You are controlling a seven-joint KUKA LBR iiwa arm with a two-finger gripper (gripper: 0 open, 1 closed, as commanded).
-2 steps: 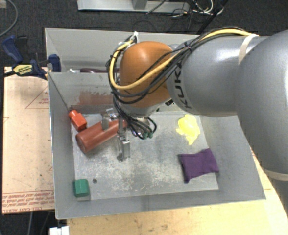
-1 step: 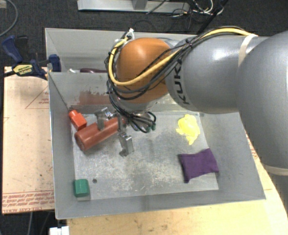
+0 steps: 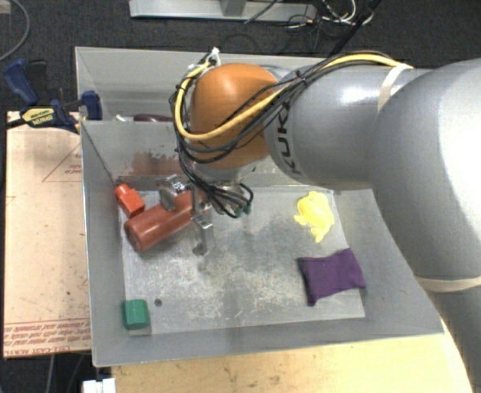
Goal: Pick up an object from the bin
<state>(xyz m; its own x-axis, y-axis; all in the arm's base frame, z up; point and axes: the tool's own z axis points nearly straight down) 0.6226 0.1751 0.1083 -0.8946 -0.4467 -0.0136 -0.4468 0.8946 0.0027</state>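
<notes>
The gripper is low near the bin's left wall. Its fingers are spread on both sides of the right end of a red-brown block. A green cube lies in the front left corner.

The grey bin holds five loose things in all. Two of them are red: one large red-brown block and one small orange-red block. There is one green cube, one yellow crumpled lump and one purple cloth pouch. So by colour the count is two red, one green, one yellow and one purple. There is one bin, and one robot arm over it, carrying one orange cover at its wrist.
</notes>
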